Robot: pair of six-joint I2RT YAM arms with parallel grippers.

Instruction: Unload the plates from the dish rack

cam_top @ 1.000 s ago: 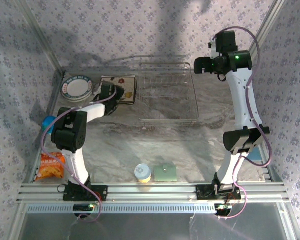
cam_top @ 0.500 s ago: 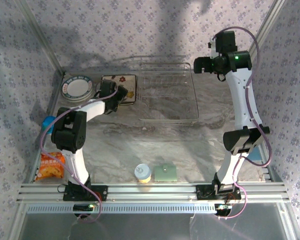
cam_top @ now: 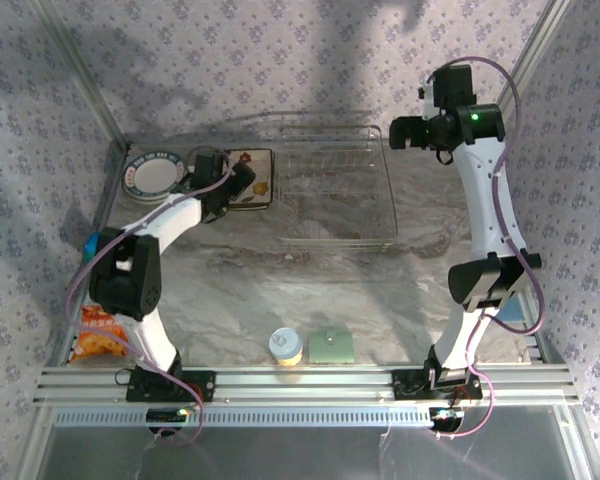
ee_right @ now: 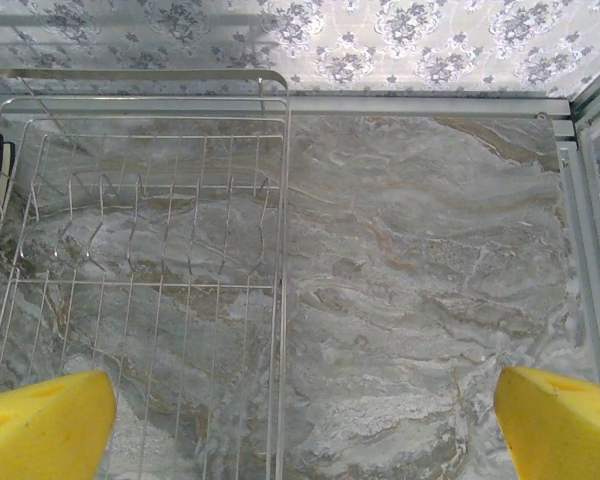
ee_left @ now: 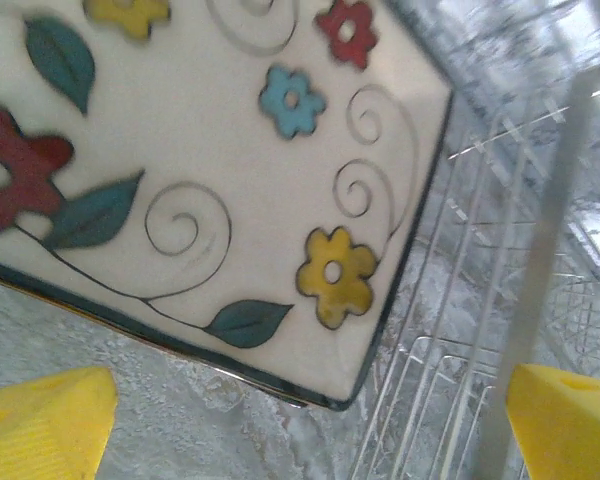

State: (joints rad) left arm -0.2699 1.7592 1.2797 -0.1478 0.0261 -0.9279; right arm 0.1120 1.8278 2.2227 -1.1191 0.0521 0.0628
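The wire dish rack [cam_top: 336, 196] stands at the back middle of the table with no plates in it. To its left a square cream flower-printed plate [cam_top: 255, 172] lies flat on the table, and a round teal-rimmed plate [cam_top: 152, 175] lies further left. My left gripper [cam_top: 238, 186] hovers open over the square plate's near right corner [ee_left: 210, 180], beside the rack's wires [ee_left: 460, 330]; its yellow fingertips [ee_left: 40, 425] hold nothing. My right gripper [cam_top: 404, 133] hangs open high above the rack's far right corner [ee_right: 140, 300], nothing between its pads [ee_right: 560, 425].
Near the front edge stand a small yellow-and-white cup [cam_top: 286, 346] and a green square pad [cam_top: 331, 346]. An orange snack bag [cam_top: 100, 332] and a blue object [cam_top: 93, 243] lie at the left. Patterned walls and metal rails [cam_top: 300, 385] bound the table.
The left gripper's jaws have spread wider and the left arm has risen a little over the square plate, which stays flat on the table. The right arm has not moved.
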